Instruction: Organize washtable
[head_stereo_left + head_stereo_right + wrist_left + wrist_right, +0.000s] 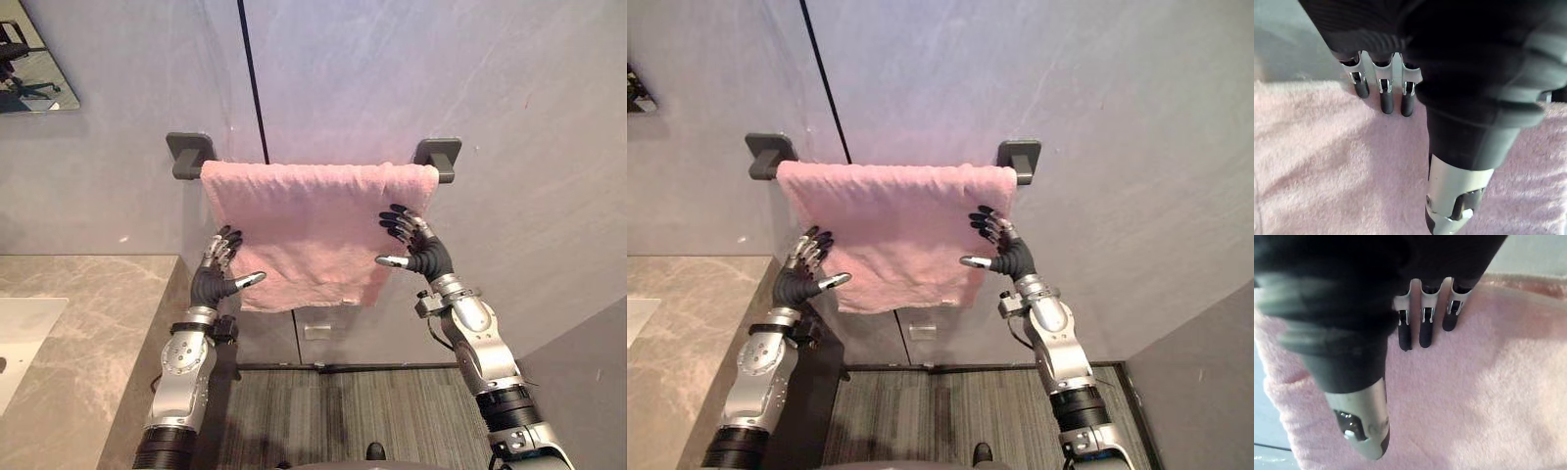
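Note:
A pink towel (309,230) hangs folded over a dark wall rail (191,155) whose brackets show at both ends. My left hand (217,269) is raised at the towel's lower left edge, fingers straight, thumb pointing right above the hem. My right hand (416,245) is at the towel's right edge, fingers straight against the cloth, thumb pointing left. In the wrist views the left hand's fingertips (1386,100) and the right hand's fingertips (1411,335) rest flat on the pink cloth (1488,396) without pinching it.
A grey marble countertop (93,333) with a white basin edge (20,338) lies at the lower left. A mirror corner (34,59) is at the upper left. A grey wall is behind, and striped grey carpet (343,416) lies below.

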You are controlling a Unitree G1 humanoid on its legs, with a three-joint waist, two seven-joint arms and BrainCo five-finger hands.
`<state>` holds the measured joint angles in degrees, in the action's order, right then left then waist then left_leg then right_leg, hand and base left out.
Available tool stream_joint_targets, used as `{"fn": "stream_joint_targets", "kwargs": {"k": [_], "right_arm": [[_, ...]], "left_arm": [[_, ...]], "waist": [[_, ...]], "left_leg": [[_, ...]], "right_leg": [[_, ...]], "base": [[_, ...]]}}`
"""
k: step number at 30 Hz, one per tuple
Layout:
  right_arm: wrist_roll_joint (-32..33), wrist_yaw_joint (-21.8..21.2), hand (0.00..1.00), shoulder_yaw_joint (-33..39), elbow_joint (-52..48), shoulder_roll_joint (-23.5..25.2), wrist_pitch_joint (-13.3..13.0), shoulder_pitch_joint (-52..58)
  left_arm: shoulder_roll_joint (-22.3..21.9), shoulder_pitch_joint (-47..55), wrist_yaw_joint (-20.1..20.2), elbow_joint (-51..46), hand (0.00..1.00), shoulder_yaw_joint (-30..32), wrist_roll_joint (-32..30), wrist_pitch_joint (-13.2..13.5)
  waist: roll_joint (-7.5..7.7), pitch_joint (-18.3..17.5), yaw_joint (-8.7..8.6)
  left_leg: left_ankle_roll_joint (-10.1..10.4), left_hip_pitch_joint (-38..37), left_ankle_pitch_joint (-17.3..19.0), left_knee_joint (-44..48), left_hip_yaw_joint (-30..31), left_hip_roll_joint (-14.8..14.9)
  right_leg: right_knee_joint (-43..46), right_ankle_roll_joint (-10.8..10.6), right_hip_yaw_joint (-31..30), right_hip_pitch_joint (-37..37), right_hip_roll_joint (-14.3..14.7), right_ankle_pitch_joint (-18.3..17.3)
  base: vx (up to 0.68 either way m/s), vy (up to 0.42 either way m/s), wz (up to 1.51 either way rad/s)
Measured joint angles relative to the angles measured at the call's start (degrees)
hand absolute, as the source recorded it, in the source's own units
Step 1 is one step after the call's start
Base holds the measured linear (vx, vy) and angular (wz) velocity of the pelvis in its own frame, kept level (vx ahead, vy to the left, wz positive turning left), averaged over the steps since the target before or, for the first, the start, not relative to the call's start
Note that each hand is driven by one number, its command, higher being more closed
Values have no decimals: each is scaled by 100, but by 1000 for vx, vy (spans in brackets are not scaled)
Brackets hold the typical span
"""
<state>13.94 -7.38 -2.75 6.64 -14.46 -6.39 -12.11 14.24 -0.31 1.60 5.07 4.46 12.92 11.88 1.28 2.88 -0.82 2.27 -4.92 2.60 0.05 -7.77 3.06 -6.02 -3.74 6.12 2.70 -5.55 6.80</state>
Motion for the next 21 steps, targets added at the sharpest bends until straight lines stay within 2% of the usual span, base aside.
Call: {"fn": "stream_joint_targets", "kwargs": {"k": [8, 12, 15, 21], "right_arm": [[-1, 243, 0, 596, 130, -17, -4, -86], [-17, 348, 0, 1073, 96, 61, -14, -39], [-172, 374, 0, 1227, 87, 64, -101, 118], [-669, 371, 0, 1571, -122, 85, -108, 743]], "left_arm": [[-19, 22, -164, -39, 0, 683, 56, 97], [-221, 249, -156, -473, 0, 927, 236, 143], [-330, 434, -148, -712, 0, 944, 259, 214], [-594, 921, -5, -844, 0, 972, 282, 216]], "waist": [[61, -7, 26], [60, -6, 20], [60, -6, 17], [56, -5, 11]], "left_leg": [[12, -11, -112, -86, 38, -13], [40, -64, -180, -227, 60, -14], [40, -66, -181, -232, 89, -15], [39, -92, -181, -292, 126, -16]], "right_leg": [[-1, 13, 56, 1, -10, 45], [-1, 12, 102, 5, -4, 39], [0, 11, 128, 16, -3, 32], [1, -1, 160, 27, -3, -10]], "base": [[-68, -12, 3], [-38, -18, 5], [-11, -12, 4], [-4, -6, 2]]}}
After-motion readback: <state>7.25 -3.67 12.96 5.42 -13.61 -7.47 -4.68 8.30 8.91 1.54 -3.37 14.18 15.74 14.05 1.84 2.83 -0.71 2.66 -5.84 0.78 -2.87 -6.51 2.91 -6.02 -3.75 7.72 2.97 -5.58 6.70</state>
